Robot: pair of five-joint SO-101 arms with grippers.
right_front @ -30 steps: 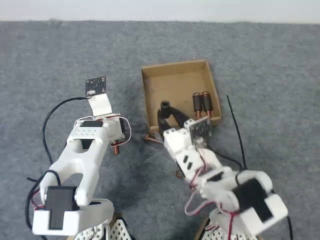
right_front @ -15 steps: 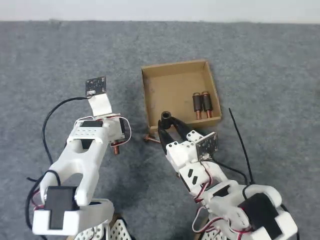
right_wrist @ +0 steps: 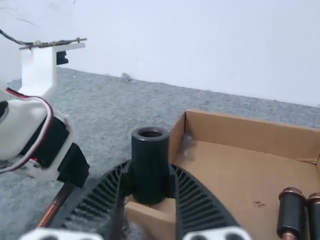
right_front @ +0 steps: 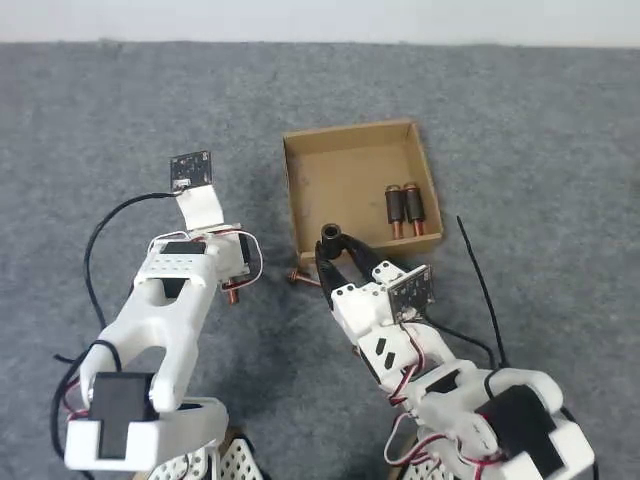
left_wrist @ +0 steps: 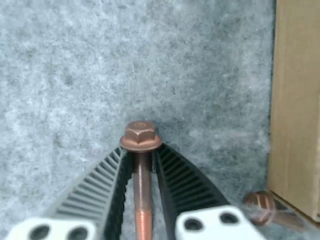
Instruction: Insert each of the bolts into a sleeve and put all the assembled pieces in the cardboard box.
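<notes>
The left gripper [left_wrist: 141, 155] pinches a copper bolt [left_wrist: 142, 136] by its shank, hex head just past the tips, over the carpet [right_front: 520, 120] off the box's [left_wrist: 295, 100] left side. The right gripper [right_wrist: 150, 182] clamps a black sleeve [right_wrist: 149, 160] upright at the box's near wall. Two assembled pieces [right_front: 404, 208] lie inside by the box's right wall. A loose bolt [right_front: 303, 277] lies just outside the near left corner, one end hidden behind the right gripper.

Bolt [left_wrist: 142, 165]: copper-toned metal, slight sheen. Sleeve [right_wrist: 149, 162]: matt black, smooth. Cardboard box [right_front: 345, 180]: matt brown paperboard. Table cover [right_front: 520, 130]: rough grey felt-like cloth.
</notes>
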